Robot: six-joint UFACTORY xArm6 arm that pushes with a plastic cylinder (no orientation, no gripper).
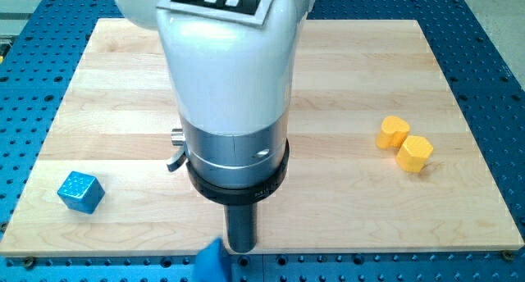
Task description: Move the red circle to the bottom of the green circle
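Observation:
No red circle and no green circle shows in the camera view; the arm's large white and grey body (234, 93) covers the middle of the board and may hide them. My tip (241, 250) is at the board's bottom edge, near the middle. A blue block (213, 263), cut off by the view's bottom edge, lies just left of the tip, very close to it; I cannot tell if they touch.
A blue cube (80, 192) sits at the bottom left of the wooden board (107, 85). Two yellow blocks lie side by side at the right: one (393, 132) above, a hexagon-like one (415, 153) just below and to its right.

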